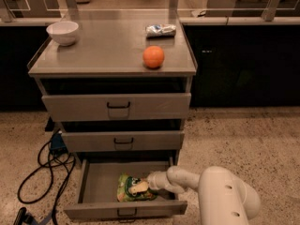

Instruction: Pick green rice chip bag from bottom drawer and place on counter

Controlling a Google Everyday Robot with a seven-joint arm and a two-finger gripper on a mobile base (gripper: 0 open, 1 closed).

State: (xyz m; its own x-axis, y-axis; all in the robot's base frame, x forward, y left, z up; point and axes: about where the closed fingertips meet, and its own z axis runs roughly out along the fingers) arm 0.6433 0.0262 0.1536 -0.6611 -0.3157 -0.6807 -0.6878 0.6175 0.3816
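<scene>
Currently: bottom drawer (96, 187) is pulled out, lowest of three in the grey cabinet; green rice chip bag (125, 192) lies flat on the drawer floor, right of centre, near the front wall. Pincer (137, 188) is down inside the drawer, coming in from the right, its pale tip on top of the bag's right half; can't tell whether it is apart, together or clamped on the bag. White arm (220, 197) runs from bottom right over the drawer's right front corner.

Tabletop (103, 55) carries three things, well apart from one another: white bowl (63, 32) at back left; orange (153, 56) right of centre, toward the front edge; silver-blue wrapper (161, 30) at back right. No bag on the tabletop.

Middle drawer (123, 140) and top drawer (117, 107) are both pushed in, black handles centred. Black cables (41, 173) loop on the speckled floor (243, 139) left of the cabinet, just beside the open drawer's left wall.
</scene>
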